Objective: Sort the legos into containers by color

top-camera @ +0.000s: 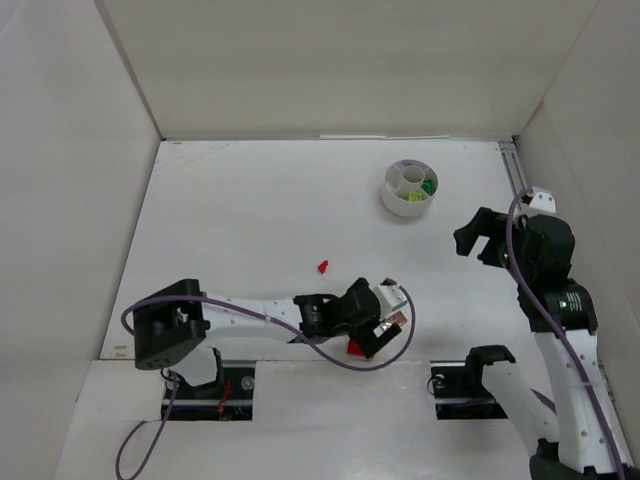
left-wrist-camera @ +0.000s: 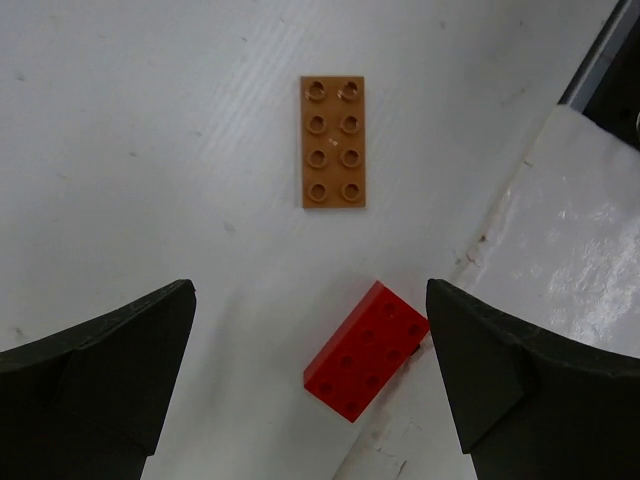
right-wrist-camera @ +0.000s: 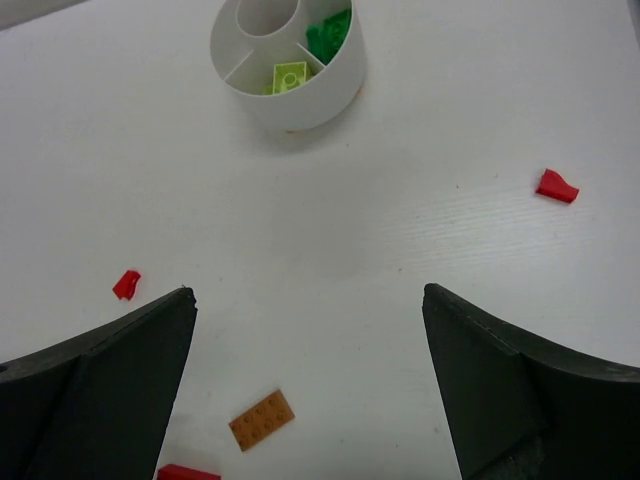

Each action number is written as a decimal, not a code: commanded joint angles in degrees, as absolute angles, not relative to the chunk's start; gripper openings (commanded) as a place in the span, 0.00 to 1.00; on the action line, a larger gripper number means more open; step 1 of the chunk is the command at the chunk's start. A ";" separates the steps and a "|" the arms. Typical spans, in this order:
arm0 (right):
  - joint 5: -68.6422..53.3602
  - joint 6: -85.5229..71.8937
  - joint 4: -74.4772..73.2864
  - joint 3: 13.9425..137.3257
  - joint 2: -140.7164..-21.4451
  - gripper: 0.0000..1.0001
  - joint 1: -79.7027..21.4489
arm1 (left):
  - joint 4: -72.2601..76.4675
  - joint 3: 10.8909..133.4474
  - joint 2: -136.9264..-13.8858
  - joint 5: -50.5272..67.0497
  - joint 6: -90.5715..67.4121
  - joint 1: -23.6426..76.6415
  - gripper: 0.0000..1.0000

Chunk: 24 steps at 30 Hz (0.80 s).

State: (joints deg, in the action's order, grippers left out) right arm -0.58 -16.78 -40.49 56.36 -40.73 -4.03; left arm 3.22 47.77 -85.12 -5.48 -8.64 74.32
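A red lego (left-wrist-camera: 366,350) lies flat between the fingers of my open left gripper (left-wrist-camera: 308,325), close to the right finger, at the seam of the table's near edge. An orange-brown flat lego (left-wrist-camera: 333,141) lies just ahead of it. In the top view the left gripper (top-camera: 378,322) is low over the table's near middle, with the red lego (top-camera: 354,347) beside it. My right gripper (right-wrist-camera: 305,300) is open and empty, held above the table right of the round white dish (right-wrist-camera: 340,85). The dish holds green legos (right-wrist-camera: 328,35) and a lime one (right-wrist-camera: 290,76) in separate wedges.
A small red piece (top-camera: 323,267) lies mid-table; it also shows in the right wrist view (right-wrist-camera: 126,284). Another red piece (right-wrist-camera: 557,186) lies apart from it. A raised white ledge (left-wrist-camera: 560,230) runs along the near edge. White walls enclose the table.
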 commanded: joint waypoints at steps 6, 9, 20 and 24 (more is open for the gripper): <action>-2.37 -18.54 -47.90 55.46 -33.75 1.00 -3.25 | 7.90 55.71 -94.65 -10.90 -6.86 76.99 0.97; -2.37 -18.54 -47.90 55.46 -33.75 1.00 -3.25 | 7.91 57.30 -98.60 -10.90 -6.06 76.99 0.97; -1.85 -18.54 -48.43 55.46 -33.75 1.00 -3.25 | 7.12 60.46 -104.85 -16.25 -6.59 78.84 0.72; -1.85 -18.54 -48.43 55.46 -33.75 1.00 -3.25 | 7.12 61.17 -106.87 -16.00 -6.06 78.84 0.48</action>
State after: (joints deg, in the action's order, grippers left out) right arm -1.93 -17.82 -48.40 55.33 -33.87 -3.70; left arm 7.14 59.20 -105.71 -14.52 -6.70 78.72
